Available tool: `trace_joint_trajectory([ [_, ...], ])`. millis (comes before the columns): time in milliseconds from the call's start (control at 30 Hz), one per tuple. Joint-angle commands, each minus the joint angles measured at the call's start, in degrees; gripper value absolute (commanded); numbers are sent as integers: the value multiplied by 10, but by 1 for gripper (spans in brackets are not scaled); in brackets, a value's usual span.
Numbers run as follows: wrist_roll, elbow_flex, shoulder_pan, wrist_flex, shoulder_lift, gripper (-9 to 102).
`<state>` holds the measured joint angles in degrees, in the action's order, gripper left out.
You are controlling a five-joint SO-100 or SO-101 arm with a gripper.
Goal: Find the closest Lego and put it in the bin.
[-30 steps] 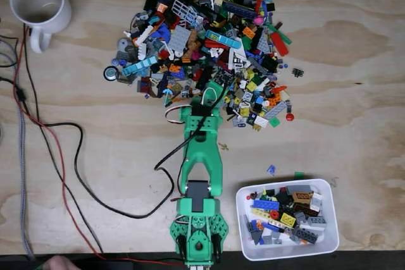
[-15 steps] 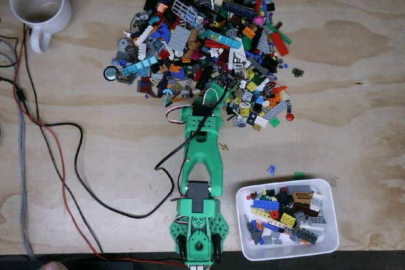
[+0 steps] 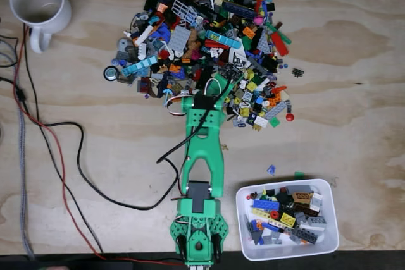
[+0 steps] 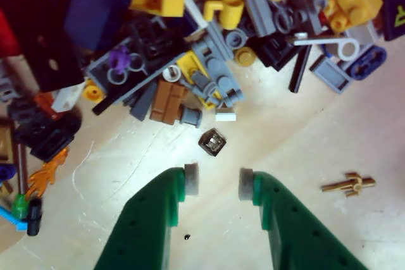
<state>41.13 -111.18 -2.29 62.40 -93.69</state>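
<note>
In the wrist view my gripper (image 4: pixel 217 181) is open, its green fingers and pale pads (image 4: pixel 190 178) spread just above the wood. A small dark square Lego (image 4: pixel 212 142) lies alone just ahead of the gap, at the near edge of the big pile. In the fixed view the green arm reaches up the picture, with the gripper (image 3: pixel 223 83) at the pile's lower edge. Another small black studded plate (image 3: pixel 297 72) lies alone to the right of the pile. The white bin (image 3: pixel 239 219) sits at the lower right beside the arm's base and holds several bricks.
A large heap of mixed bricks (image 3: pixel 202 36) covers the upper middle of the table. A white mug (image 3: pixel 39 1) stands at the top left. Black and red cables (image 3: pixel 60 150) run down the left side. A gold piece (image 4: pixel 348 184) lies right of the fingers.
The arm has risen a little, keeping the gripper at the pile's lower edge. The black cable beside the arm shifted with it.
</note>
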Motion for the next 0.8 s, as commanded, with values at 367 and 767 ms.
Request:
trace_joint_trajectory([
  [367,-303,-1,2,-69,8,11],
  [767,-306,-52,8,-98,6,11],
])
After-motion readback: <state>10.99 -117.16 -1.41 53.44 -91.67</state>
